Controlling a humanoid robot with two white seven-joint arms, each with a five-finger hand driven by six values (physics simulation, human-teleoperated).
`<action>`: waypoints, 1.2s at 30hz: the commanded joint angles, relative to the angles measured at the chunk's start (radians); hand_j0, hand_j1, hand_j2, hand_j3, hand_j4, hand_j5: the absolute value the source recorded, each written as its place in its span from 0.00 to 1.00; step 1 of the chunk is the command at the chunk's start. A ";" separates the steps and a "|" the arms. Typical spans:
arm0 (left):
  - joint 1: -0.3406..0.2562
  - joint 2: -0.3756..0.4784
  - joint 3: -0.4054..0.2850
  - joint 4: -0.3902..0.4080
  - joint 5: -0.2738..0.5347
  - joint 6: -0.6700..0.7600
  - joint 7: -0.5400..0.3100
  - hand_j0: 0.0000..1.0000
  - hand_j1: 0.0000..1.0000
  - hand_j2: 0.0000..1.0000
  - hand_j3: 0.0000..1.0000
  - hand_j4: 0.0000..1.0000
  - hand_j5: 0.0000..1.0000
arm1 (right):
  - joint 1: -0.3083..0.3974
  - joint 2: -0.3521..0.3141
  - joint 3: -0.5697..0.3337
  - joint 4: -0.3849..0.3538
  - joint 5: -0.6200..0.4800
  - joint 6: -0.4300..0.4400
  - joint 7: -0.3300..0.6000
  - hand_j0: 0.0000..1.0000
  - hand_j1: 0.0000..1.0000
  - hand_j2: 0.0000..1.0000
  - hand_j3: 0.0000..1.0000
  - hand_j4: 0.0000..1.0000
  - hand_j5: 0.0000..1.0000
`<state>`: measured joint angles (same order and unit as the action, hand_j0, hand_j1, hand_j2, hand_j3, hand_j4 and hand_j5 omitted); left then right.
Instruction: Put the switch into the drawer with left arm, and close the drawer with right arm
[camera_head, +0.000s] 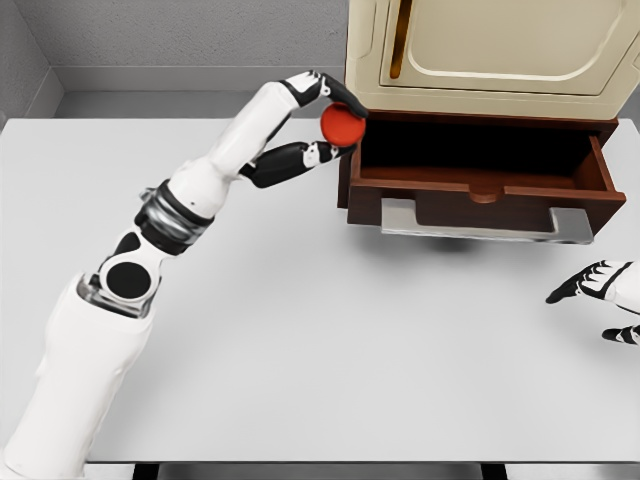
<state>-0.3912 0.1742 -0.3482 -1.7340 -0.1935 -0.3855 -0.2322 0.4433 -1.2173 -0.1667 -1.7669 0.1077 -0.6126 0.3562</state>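
Note:
My left hand is raised above the table, its thumb and fingers shut on a round red switch. The switch hangs at the left rear corner of the open drawer, just outside its left wall. The drawer is dark brown wood, pulled out from under a cream cabinet, with a grey metal handle along its front. Its inside looks dark and I see nothing in it. My right hand rests low at the right edge, fingers spread, holding nothing, below and right of the drawer front.
The white table spreads across the view, with its front edge near the bottom. A grey wall runs behind it. The cabinet door above the drawer has a long brass handle.

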 joint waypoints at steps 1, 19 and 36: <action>0.000 -0.019 -0.003 -0.001 -0.024 0.000 0.001 0.49 0.49 0.49 0.49 0.49 0.49 | 0.000 -0.001 0.000 0.000 -0.006 0.002 0.000 0.79 0.79 0.79 0.79 0.79 0.79; -0.060 -0.098 -0.081 0.019 -0.231 0.001 0.001 0.49 0.49 0.49 0.49 0.49 0.49 | 0.000 0.001 0.001 0.000 -0.005 0.002 -0.002 0.79 0.79 0.79 0.79 0.79 0.79; -0.127 -0.139 -0.101 0.099 -0.320 -0.009 0.002 0.49 0.49 0.49 0.49 0.49 0.49 | 0.000 0.001 0.001 0.000 -0.005 0.002 -0.002 0.79 0.79 0.79 0.79 0.79 0.79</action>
<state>-0.5231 0.0386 -0.4489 -1.6475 -0.5099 -0.3933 -0.2309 0.4433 -1.2149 -0.1657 -1.7668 0.1095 -0.6127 0.3560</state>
